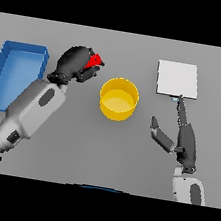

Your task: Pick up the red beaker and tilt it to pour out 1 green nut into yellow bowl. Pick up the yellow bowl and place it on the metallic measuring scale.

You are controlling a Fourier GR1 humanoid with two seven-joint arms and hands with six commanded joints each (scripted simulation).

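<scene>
Starting at the far left: blue tray (2, 72) on the grey table (76, 147), long axis running toward and away from the robot, slightly slanted, walls up, inside looks bare. Left arm comes in from the lower left corner, forearm angled up and to the right, passing over the tray's near right corner. Left hand (72, 62) at the end of it, fingers curled round the red beaker (95, 61), grasping it. Beaker mostly hidden by the hand; only a red wedge pokes out on the hand's right side, so it points right, toward the yellow bowl (118, 99), long axis roughly sideways and tipped. Can't tell if it hangs clear of the table. Beaker is up-left of the bowl, near it, not over the rim, apart from it. Green nut not visible.

Bowl sits upright mid-table, round, open top, inside plain yellow. Apart from both hands, but close to the left one.

Right side: metallic measuring scale (177, 78), flat pale square, far right of the bowl. Right arm enters from the lower right, pointing up. Right hand (184, 139) released, fingers straight, thumb spread left; longest fingertip reaches the scale's near edge, looks touching or just short.
</scene>
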